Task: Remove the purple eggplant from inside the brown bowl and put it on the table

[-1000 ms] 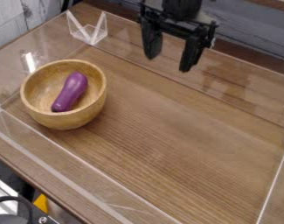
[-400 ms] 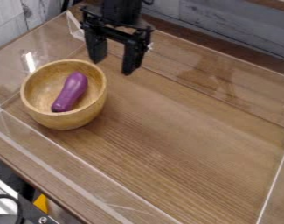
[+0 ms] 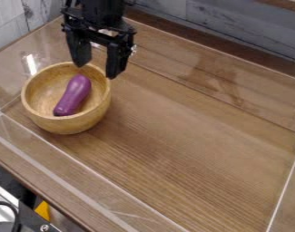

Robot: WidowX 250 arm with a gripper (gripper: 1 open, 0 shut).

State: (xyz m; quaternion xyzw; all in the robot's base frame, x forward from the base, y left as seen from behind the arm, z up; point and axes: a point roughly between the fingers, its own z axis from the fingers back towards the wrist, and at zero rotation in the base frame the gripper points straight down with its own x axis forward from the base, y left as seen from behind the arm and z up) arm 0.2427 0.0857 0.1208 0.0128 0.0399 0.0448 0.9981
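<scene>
Camera view, looking down at an angle onto the table, a brown wood-grain top bounded by low clear acrylic walls.

Brown bowl: left side of the frame, slightly above mid-height, sitting upright on the table surface. Round, light-brown wood, thick rim.

Purple eggplant: lying inside the brown bowl, on its inner floor, long axis running from lower left to upper right. Glossy purple body. Stem tip colour not resolvable at this size. Nothing is touching it.

Gripper: upper left of the frame, black, pointing straight down. The two fingers are spread wide apart with bare table and bowl rim visible through the gap; released, nothing between them. In the picture its fingertips sit at the upper right edge of the brown bowl, the left finger overlapping the far rim, the right finger just outside the rim over the table. Fingertips are clear of the eggplant, above and to the right of it in the frame. Whether the tips are level with the rim or higher cannot be told from this single angle.

Table surface right of the bowl shows wood grain and some pale reflections toward the upper right.
</scene>
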